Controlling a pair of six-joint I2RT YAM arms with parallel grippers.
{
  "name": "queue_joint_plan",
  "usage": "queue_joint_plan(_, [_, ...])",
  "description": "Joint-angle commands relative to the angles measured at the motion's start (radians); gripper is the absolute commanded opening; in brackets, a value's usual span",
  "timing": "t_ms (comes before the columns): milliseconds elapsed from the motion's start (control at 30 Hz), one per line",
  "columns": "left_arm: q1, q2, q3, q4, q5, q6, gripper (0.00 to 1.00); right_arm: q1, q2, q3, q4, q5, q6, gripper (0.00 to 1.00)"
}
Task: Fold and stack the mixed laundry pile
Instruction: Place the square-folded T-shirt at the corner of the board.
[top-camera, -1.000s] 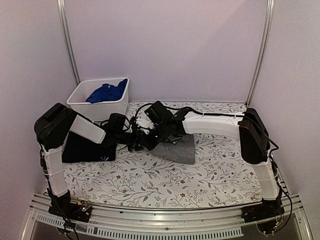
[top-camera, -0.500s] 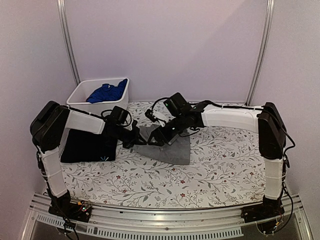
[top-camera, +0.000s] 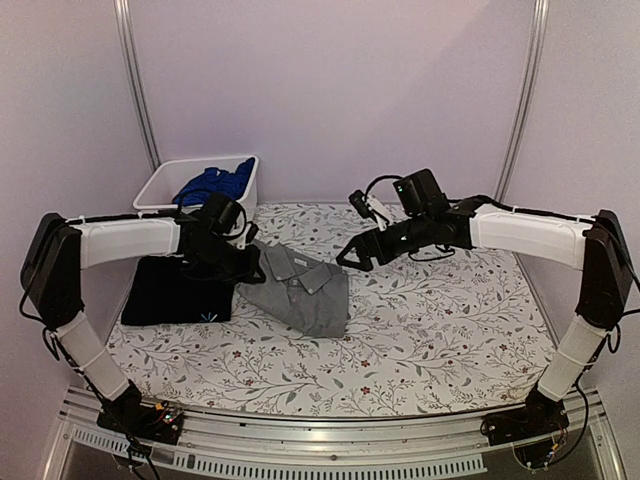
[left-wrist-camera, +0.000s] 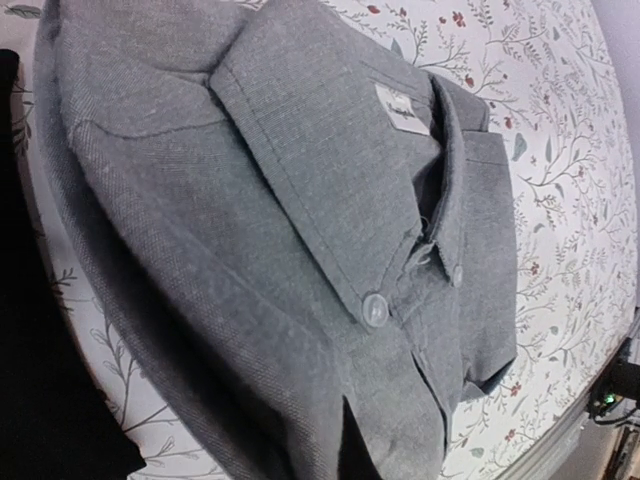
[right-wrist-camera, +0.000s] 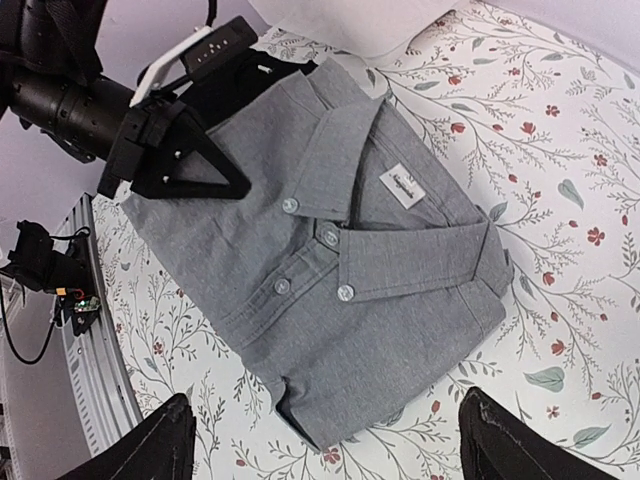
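The grey collared shirt (top-camera: 300, 292) lies folded on the table with its collar and buttons up (right-wrist-camera: 340, 260). Its left edge lies just right of the folded black T-shirt (top-camera: 175, 292). My left gripper (top-camera: 252, 268) is shut on the grey shirt's left edge, seen in the right wrist view as a black wedge (right-wrist-camera: 225, 185). In the left wrist view the grey shirt (left-wrist-camera: 300, 220) fills the middle of the frame and hides all but a fingertip. My right gripper (top-camera: 348, 258) hangs open above the table just right of the shirt, with nothing between its fingers (right-wrist-camera: 330, 445). A bright blue garment (top-camera: 215, 183) sits in the bin.
The white plastic bin (top-camera: 160, 200) stands at the back left corner behind the black T-shirt. The floral tablecloth (top-camera: 450, 330) is bare to the right and in front of the shirt. Metal posts and walls close in the back and sides.
My right gripper opened, let go of the grey shirt and drew back to the right. My left gripper shut on the shirt and pulled it left toward the black T-shirt.
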Motion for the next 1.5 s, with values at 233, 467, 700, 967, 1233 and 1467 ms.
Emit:
queue_joint_plan(233, [-0.046,-0.147,-0.025,-0.184,-0.229,0.171,0.0,-0.032,-0.015,-0.054,0.054,-0.026,0.056,0.99])
queue_joint_plan(467, [-0.046,-0.203,-0.025,-0.221,-0.242,0.191,0.0,-0.037,-0.033,-0.089,0.096,0.002,0.091,0.99])
queue_joint_plan(700, [-0.024,-0.261,-0.041,-0.222,-0.338,0.133,0.0,-0.045,-0.021,-0.079,0.096,-0.005,0.089,0.99])
queue_joint_plan(967, [0.023,-0.334,-0.001,-0.249,-0.34,0.168,0.0,-0.054,-0.011,-0.07,0.084,-0.007,0.077,0.99])
queue_joint_plan(1233, [0.055,-0.329,0.058,-0.308,-0.342,0.219,0.0,-0.063,-0.015,-0.076,0.074,0.002,0.066,0.99])
queue_joint_plan(1467, [0.073,-0.339,0.143,-0.351,-0.321,0.294,0.0,-0.065,-0.015,-0.077,0.071,-0.004,0.067,0.99])
